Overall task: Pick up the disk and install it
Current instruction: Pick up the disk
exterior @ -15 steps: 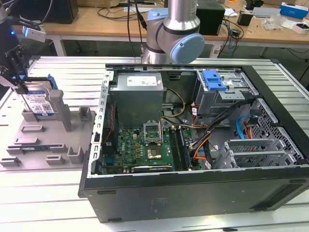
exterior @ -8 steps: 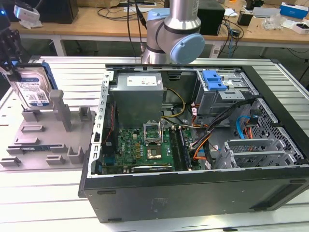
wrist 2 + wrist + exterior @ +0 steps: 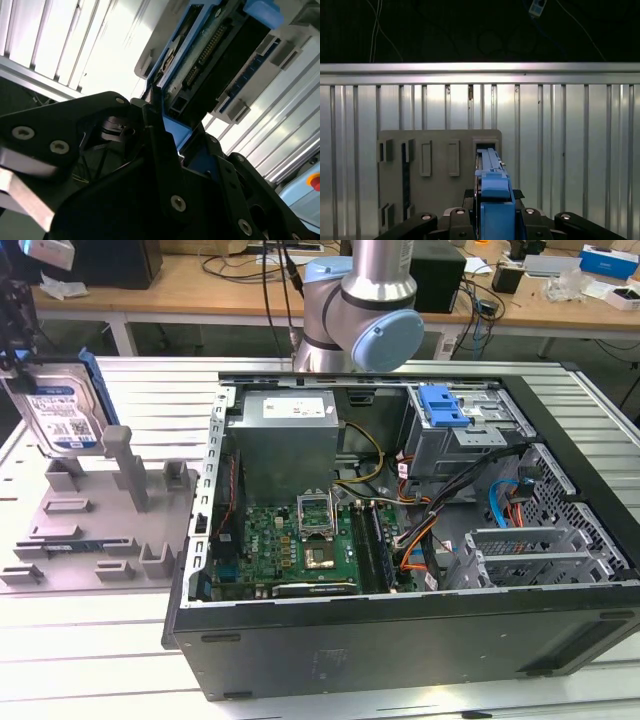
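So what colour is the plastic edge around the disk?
Bright blue. The first wrist view shows it best, running along the disk.

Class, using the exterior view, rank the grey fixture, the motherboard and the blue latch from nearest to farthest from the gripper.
From the gripper, shut on the disk:
1. Grey fixture, just below, exterior view's left.
2. Motherboard, mid-case.
3. Blue latch, on the drive bay, exterior view's right.

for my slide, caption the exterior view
The gripper holds the disk on edge above the grey fixture, beside the open computer case.
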`<state>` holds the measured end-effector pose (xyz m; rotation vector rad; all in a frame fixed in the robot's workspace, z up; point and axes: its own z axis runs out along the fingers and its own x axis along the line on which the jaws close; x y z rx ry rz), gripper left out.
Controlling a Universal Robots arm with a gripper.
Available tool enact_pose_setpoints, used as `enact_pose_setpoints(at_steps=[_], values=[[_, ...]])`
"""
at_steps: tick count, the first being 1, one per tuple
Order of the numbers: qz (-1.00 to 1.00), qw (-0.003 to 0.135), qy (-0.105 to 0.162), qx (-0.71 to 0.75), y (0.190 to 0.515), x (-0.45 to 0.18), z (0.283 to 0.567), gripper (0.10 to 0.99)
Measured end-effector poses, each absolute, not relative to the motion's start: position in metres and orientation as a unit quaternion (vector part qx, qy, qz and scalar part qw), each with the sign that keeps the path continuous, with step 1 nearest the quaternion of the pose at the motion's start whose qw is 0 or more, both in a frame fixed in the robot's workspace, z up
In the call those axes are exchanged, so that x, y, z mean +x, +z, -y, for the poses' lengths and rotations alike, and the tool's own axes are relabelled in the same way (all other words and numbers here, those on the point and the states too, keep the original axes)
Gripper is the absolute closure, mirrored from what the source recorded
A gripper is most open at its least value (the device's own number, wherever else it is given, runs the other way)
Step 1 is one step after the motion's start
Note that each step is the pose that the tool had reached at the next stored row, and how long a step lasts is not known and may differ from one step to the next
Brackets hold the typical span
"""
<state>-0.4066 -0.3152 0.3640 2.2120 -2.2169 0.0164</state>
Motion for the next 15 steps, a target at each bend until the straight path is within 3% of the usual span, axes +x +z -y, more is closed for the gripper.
enact_pose_setpoints(at_steps=[15], values=[[0.708, 0.005, 0.005, 0.706, 0.44, -0.407, 0.315, 0.722]])
